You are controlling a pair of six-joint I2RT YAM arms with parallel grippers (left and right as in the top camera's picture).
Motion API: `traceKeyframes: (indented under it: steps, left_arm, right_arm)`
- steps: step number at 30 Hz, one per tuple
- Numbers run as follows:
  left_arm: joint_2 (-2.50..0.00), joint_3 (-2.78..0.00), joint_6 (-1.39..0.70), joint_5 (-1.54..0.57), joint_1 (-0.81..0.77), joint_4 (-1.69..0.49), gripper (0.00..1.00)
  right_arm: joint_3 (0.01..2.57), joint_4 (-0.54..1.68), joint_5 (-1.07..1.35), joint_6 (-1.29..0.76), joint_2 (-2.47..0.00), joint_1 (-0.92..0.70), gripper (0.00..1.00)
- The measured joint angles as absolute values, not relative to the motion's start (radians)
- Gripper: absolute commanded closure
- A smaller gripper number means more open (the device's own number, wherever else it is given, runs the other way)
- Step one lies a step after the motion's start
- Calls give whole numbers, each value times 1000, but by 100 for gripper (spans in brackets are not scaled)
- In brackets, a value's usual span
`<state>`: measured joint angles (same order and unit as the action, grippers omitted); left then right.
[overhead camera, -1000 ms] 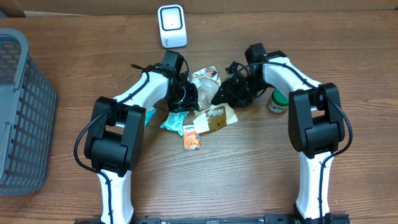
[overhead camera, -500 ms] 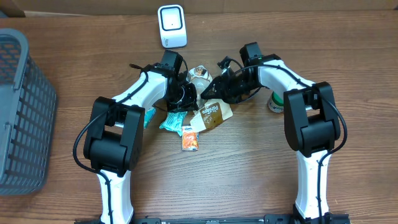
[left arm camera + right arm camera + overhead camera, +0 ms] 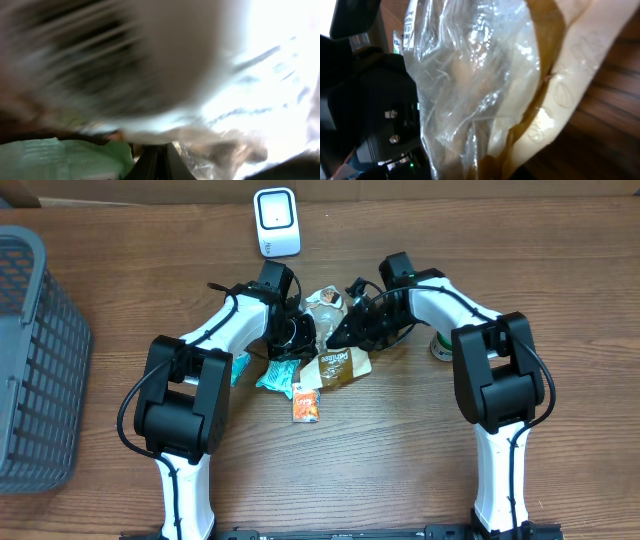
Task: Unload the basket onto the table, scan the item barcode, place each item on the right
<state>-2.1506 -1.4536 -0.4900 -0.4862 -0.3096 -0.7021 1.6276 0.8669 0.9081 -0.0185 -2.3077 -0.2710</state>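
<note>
My left claw (image 3: pixel 297 336) is clamped shut, its tips meeting in a point at the bottom of the left wrist view. Whether film is pinched between them is lost in the blur. My right claw (image 3: pixel 344 332) has swung in toward it over the past second. The brown pouch (image 3: pixel 340 366) has slid left with it, closer to the orange sachet (image 3: pixel 307 406). That claw is mostly closed and still closing, and plastic fills its camera.

The clear plastic bag (image 3: pixel 324 301), crinkled and glossy, sits between my two claws, on the near side of the white scanner (image 3: pixel 275 222). A strip of print runs along one edge, too small to read. Whether the bag rests on the tabletop (image 3: pixel 400 465) or hangs lifted is unclear. A green-topped container (image 3: pixel 440 346) is half hidden behind my right arm.
</note>
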Motion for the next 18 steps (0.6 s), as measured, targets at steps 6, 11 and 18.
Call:
traceKeyframes:
  steps: [6, 11, 18]
  left_arm:
    - [-2151, -1454, -460, -487, -310, -696, 96]
    - [-2150, -1473, -383, -482, -293, -792, 96]
    - [-2127, -1700, -273, -453, -209, -1047, 96]
  right_arm:
    - [1626, 913, 894, 8, -2316, -236, 96]
    - [1626, 978, 895, 40, -2314, -231, 96]
    - [1634, 1067, 850, 81, -2236, -224, 96]
